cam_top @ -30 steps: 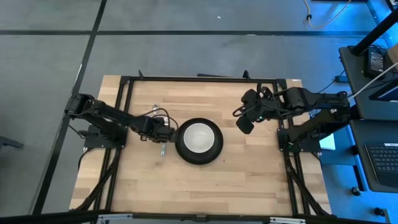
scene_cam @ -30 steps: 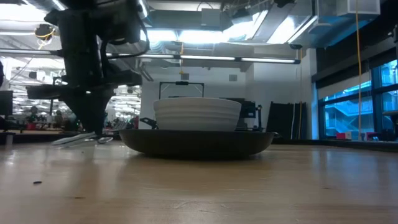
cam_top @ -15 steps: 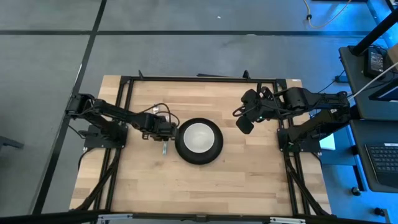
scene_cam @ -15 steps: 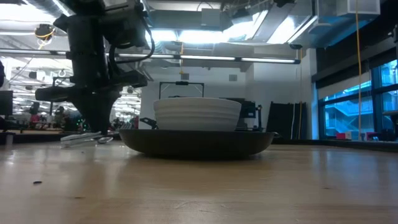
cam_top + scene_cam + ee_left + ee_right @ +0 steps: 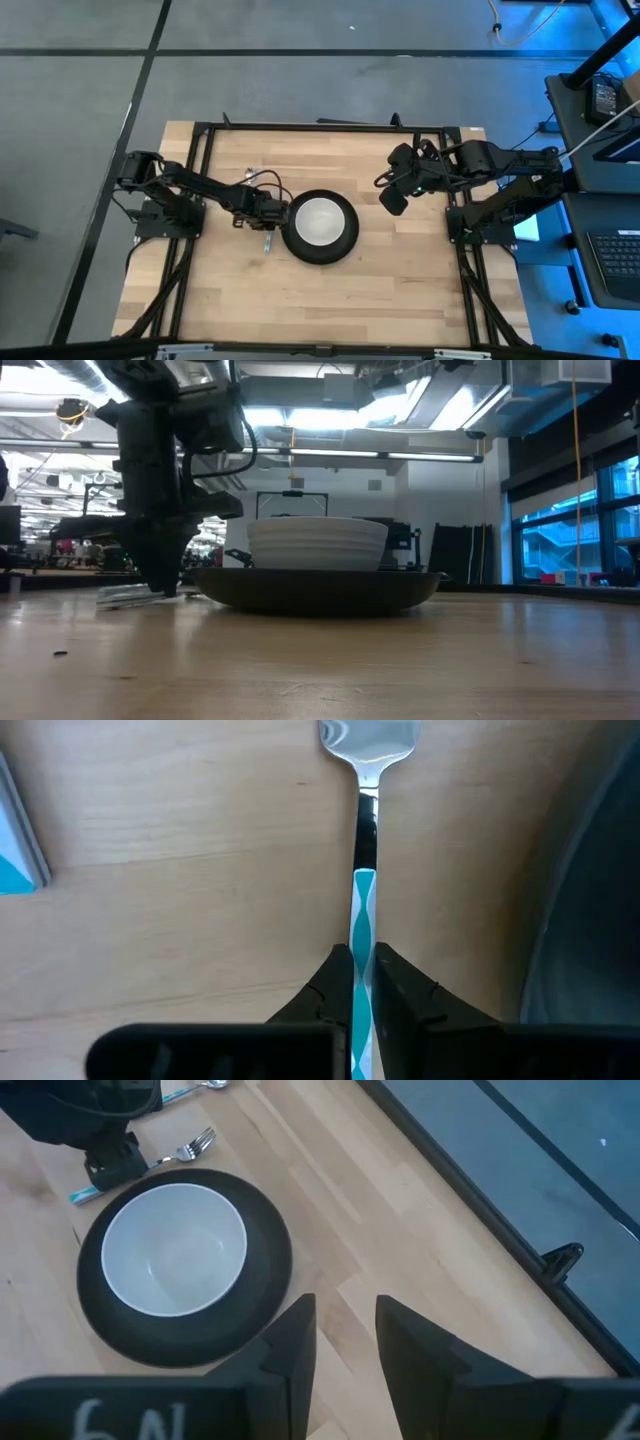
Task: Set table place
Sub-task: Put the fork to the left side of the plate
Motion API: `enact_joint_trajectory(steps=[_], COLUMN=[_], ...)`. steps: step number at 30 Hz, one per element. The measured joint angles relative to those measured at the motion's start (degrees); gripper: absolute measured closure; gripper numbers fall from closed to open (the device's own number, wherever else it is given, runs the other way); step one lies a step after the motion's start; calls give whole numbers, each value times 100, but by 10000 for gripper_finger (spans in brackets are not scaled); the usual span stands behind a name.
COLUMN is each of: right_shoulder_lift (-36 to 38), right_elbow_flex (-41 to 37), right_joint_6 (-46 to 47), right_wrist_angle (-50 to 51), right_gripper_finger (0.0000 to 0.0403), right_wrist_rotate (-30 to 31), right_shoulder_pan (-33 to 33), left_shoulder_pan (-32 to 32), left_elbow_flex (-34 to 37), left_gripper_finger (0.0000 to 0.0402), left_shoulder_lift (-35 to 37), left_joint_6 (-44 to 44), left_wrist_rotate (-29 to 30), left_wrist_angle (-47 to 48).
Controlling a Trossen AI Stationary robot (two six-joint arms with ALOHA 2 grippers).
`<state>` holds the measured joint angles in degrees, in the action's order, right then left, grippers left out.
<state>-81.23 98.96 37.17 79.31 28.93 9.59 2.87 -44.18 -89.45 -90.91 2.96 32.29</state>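
Left tool (image 5: 362, 982) clenched on fork (image 5: 364, 870) just beside plate (image 5: 320, 227) rim; right tool (image 5: 345, 1342) released.

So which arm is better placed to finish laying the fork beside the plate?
Left. The left gripper is shut on the fork, low at the table beside the plate. The right gripper hangs open, apart from the setting, holding nothing.

Around the work area there is a grey floor (image 5: 300, 90) with dark lines. On the right side stand a desk with a keyboard (image 5: 615, 262) and a black device (image 5: 606, 96).
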Motion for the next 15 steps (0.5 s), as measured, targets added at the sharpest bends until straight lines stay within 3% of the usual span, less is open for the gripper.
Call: enact_joint_trajectory(steps=[7,15], right_shoulder_lift=[0,0], right_elbow_flex=[0,0], right_joint_6=[-2,-11], right_wrist_angle=[-25,-25], right_gripper_finger=[295,295], right_wrist_rotate=[-1,-1], right_shoulder_pan=[1,1], left_shoulder_pan=[-13,-13], left_elbow_flex=[0,2], left_gripper_finger=[381,335], left_shoulder_lift=[-3,-9], left_joint_6=[6,-24], left_wrist_rotate=[42,98], left_wrist_angle=[0,11])
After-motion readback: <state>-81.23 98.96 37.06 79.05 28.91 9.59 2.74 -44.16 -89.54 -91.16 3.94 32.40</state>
